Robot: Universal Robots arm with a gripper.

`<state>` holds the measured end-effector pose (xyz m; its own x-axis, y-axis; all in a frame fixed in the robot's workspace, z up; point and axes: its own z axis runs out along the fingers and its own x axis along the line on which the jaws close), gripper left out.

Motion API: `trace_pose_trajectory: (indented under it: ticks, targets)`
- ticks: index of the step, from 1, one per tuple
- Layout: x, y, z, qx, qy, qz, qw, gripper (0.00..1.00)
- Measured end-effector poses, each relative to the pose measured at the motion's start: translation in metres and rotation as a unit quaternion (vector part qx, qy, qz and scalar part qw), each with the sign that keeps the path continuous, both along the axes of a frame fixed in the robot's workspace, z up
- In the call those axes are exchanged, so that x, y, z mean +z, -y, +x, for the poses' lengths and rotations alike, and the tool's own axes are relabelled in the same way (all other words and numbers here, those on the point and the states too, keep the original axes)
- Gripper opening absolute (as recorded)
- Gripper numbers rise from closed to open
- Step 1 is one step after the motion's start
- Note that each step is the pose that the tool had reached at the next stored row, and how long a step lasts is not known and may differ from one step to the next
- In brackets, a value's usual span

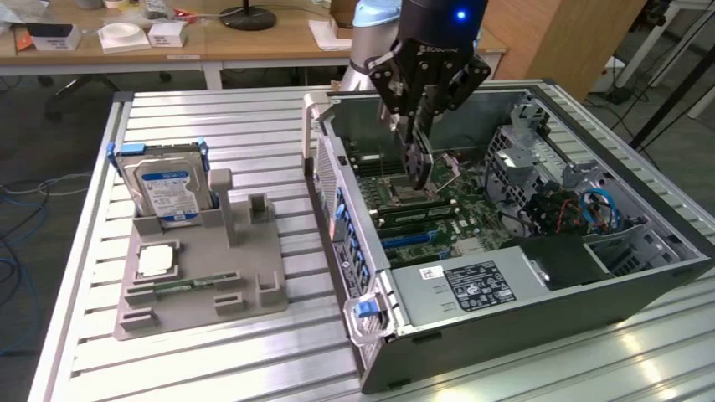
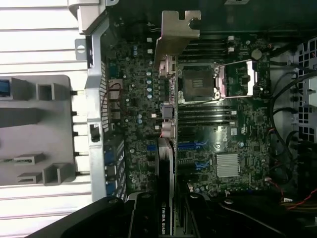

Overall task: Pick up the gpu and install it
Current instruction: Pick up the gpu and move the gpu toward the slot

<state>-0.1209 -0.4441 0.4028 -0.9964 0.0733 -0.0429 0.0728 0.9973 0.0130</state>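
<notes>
My gripper (image 1: 417, 126) hangs over the open computer case (image 1: 335, 193) and is shut on the gpu (image 1: 420, 163), a thin black card held on edge high above the motherboard (image 1: 430, 209). In the wrist view the gpu (image 2: 166, 148) appears edge-on between my gripper (image 2: 166, 220) fingers. Its silver end bracket (image 2: 176, 34) points toward the case's rear wall. The card runs alongside the CPU socket (image 2: 198, 82) and over the blue expansion slots (image 2: 190, 146). Its lower edge does not touch a slot.
A grey parts holder (image 1: 240, 289) sits on the slatted table at the exterior view's left, with a silver hard drive (image 1: 167, 188) upright in it, a processor chip (image 1: 156, 260) and a memory stick (image 1: 184, 285). Inside the case are the power supply (image 1: 470, 285) and blue cables (image 1: 598, 205).
</notes>
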Motion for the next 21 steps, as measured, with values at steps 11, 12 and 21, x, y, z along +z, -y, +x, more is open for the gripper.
trace_pose_trajectory:
  ticks: [11,12,21]
  targets:
    - [-0.0004,0.0000,0.041,0.000,0.0000,0.0000,1.0000,0.26]
    - [-0.0005,0.0000,0.045,0.000,0.0000,0.0000,1.0000,0.26]
    - [-0.0012,0.0000,0.073,0.007,0.0000,0.0001,1.0000,0.26]
